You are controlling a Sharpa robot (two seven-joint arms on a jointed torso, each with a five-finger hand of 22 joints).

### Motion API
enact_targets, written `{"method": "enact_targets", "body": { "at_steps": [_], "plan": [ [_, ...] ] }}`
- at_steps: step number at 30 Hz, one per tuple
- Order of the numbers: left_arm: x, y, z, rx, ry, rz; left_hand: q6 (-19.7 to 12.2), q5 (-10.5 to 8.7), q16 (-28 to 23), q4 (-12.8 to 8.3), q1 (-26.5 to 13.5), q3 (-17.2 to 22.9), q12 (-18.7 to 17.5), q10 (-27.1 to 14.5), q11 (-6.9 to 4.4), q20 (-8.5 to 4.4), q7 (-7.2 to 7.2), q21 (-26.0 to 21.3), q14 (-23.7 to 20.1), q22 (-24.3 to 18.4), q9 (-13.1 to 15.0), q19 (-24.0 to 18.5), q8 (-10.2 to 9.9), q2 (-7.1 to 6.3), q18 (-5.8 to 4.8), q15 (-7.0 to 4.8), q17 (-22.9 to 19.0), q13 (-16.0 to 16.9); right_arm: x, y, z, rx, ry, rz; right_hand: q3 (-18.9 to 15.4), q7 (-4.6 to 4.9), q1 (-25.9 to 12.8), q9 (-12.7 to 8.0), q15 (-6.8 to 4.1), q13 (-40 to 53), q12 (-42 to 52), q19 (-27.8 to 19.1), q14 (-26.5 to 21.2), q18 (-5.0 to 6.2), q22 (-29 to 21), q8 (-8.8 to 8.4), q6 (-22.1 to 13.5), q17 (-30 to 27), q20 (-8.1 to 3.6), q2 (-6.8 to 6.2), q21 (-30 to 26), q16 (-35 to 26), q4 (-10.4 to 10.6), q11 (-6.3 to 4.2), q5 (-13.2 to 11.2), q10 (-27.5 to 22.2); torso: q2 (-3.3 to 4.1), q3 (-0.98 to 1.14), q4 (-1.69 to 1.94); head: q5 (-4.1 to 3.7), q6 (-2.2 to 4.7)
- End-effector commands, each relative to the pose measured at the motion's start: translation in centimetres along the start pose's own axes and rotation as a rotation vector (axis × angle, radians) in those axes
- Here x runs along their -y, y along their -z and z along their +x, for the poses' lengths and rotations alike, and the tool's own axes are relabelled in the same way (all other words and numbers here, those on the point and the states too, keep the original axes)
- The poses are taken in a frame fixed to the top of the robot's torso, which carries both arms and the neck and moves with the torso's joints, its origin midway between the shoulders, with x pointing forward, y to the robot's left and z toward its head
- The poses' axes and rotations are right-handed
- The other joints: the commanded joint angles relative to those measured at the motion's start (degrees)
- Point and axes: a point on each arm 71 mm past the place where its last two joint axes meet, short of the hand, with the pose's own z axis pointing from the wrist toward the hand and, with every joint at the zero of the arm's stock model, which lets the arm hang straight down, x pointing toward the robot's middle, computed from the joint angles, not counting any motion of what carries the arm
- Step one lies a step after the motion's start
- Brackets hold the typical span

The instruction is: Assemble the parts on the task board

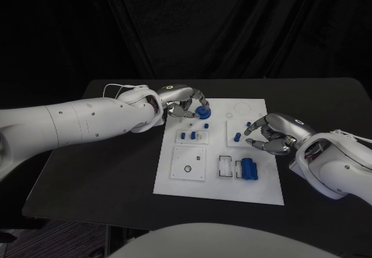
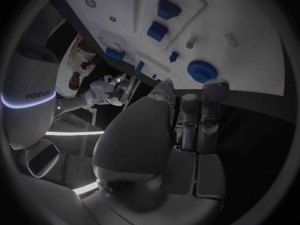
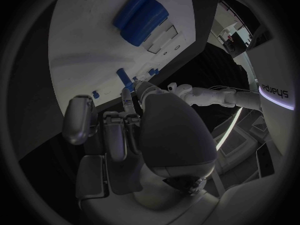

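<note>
The white task board [image 1: 180, 184] lies mid-table. My left hand [image 1: 182, 102] reaches over its far left corner, fingers apart, their tips at the edge of a round blue gear [image 1: 203, 112] that lies flat on the board [image 2: 250, 45]. In the left wrist view the fingertips [image 2: 214, 87] stop just short of the gear [image 2: 201, 71] without gripping it. My right hand [image 1: 273, 135] hovers curled over the board's right side. It holds nothing between thumb and finger. Two blue cylinders [image 1: 248, 168] lie side by side in a near slot.
Small blue pieces [image 1: 187, 135] stand in the block left of centre, another [image 1: 208, 126] just beyond. A square plate with a ring hole [image 1: 188, 163] sits on the board's near left. Black table [image 1: 101, 172] surrounds the board.
</note>
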Motion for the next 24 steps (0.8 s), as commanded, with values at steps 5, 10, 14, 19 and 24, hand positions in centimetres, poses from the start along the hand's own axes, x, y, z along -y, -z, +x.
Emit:
{"method": "enact_targets", "body": {
  "at_steps": [5, 10, 14, 19, 24],
  "plan": [
    [1.0, -0.5, 1.7, -0.116, -0.193, 0.096, 1.6, -1.0, 9.4, -1.0, -2.5, 3.6, 2.5, 2.3, 0.74, 0.05, -0.29, 22.9, 9.1, 10.6, -3.7, 4.9, -1.8, -2.64, -3.18, 0.42, 8.0, -8.2, 0.0, 0.4, -0.5, 0.057, -0.015, -0.024, 0.3, 0.03, -0.3, 0.0, -0.24, 15.1, 0.2, 0.2, 5.9, 0.48, 9.1, 0.43, 0.6, 15.1, -0.29, -0.28, 0.4, 0.3, -0.2, -0.48, 0.6, 6.0, 0.87, 0.11, 0.07, -1.44, 1.36],
    [1.1, -0.8, 2.1, -0.14, -0.221, 0.081, 2.6, -1.86, 11.8, -1.5, -5.0, 6.7, 3.0, 5.0, 0.79, 0.14, -0.29, 34.5, 11.9, 12.5, -5.3, 6.8, -2.1, -3.95, -4.55, 0.38, 9.5, -13.4, 0.0, 0.4, -0.5, 0.058, -0.018, -0.023, 0.3, 0.02, -0.3, 0.0, -0.25, 15.1, 0.2, 0.2, 5.9, 0.47, 9.1, 0.45, 0.6, 15.0, -0.3, -0.31, 0.4, 0.3, -0.2, -0.5, 0.7, 6.0, 0.93, 0.13, 0.04, -2.18, 1.68],
    [1.4, -1.1, 2.1, -0.131, -0.232, 0.089, 3.2, -4.68, 13.1, -1.7, -6.6, 6.9, 2.9, 5.7, 0.88, 0.37, 0.18, 40.6, 13.6, 13.7, -5.8, 8.0, -2.2, -4.35, -5.46, 0.47, 11.1, -15.6, 0.0, 0.3, -0.5, 0.06, -0.022, -0.026, 0.3, 0.0, -0.3, 0.0, -0.26, 15.1, 0.2, 0.2, 5.9, 0.48, 9.1, 0.46, 0.7, 15.0, -0.32, -0.34, 0.4, 0.3, -0.2, -0.51, 0.7, 6.0, 0.93, 0.09, -0.02, -2.26, 2.29],
    [1.8, -1.3, 2.0, -0.093, -0.244, 0.1, 4.6, -3.82, 13.7, -3.1, -6.3, 8.3, 3.2, 7.7, 0.44, 0.54, 0.13, 43.4, 14.3, 14.1, -6.5, 8.1, -2.3, -4.21, -5.74, -0.01, 11.1, -18.4, -0.2, 0.2, -0.5, 0.068, -0.028, -0.036, 0.5, -0.11, -0.1, 0.0, -0.38, 15.1, 0.2, 0.4, 5.9, 0.4, 9.2, 0.54, 0.9, 15.1, -0.42, -0.39, 0.7, 0.4, -0.4, -0.62, 1.2, 6.0, 1.21, -0.04, -0.13, -2.23, 2.74],
    [1.9, -1.3, 2.0, -0.081, -0.247, 0.088, 4.8, -3.18, 13.7, -3.5, -6.5, 9.0, 3.5, 8.8, 0.68, 0.66, -0.16, 43.7, 14.2, 14.1, -6.8, 7.9, -2.7, -4.3, -5.73, 0.09, 10.8, -19.1, -0.3, 0.1, -0.4, 0.06, -0.028, -0.035, 0.5, -0.11, -0.1, -0.1, -0.4, 15.1, 0.2, 0.3, 5.9, 0.43, 9.2, 0.54, 1.0, 15.0, -0.45, -0.4, 0.6, 0.3, -0.5, -0.64, 1.4, 6.0, 1.2, 0.05, -0.41, -2.06, 2.48]
  ]
}}
